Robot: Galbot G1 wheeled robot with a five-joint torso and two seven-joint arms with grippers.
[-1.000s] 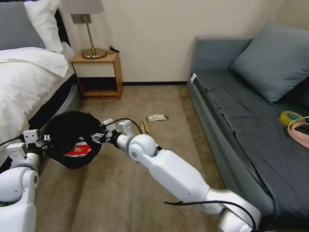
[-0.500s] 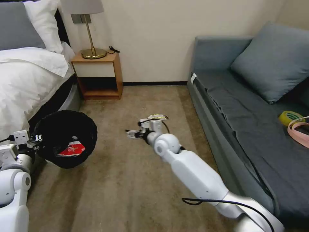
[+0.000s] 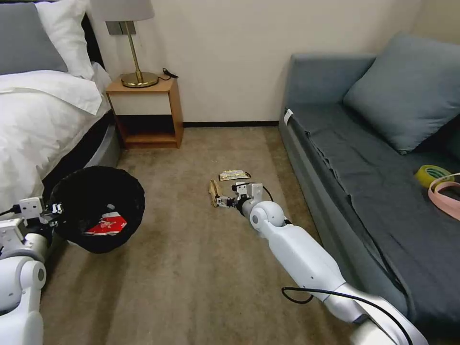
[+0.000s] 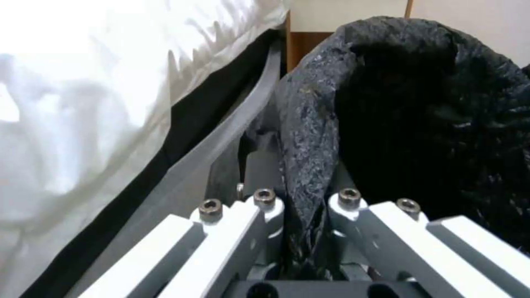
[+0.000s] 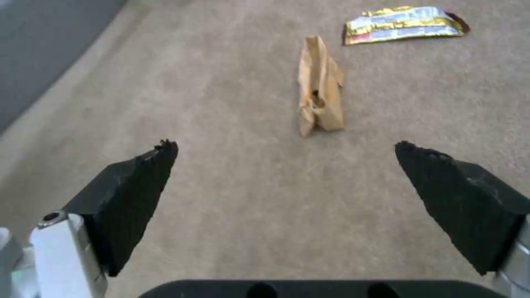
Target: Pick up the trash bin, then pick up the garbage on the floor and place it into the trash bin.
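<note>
Reaching with wide-open right gripper for light, soft crumpled paper; pinch its middle. Left gripper clamps the trash bin rim.

Head camera looks down across carpet; right wrist camera shares it, closer

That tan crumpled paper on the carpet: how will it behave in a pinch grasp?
The tan crumpled paper looks thin and creased, so probably light and likely to crush rather than resist. It stands narrow on the carpet, so a nudge may topple it. The right gripper faces it, jaws open.
</note>
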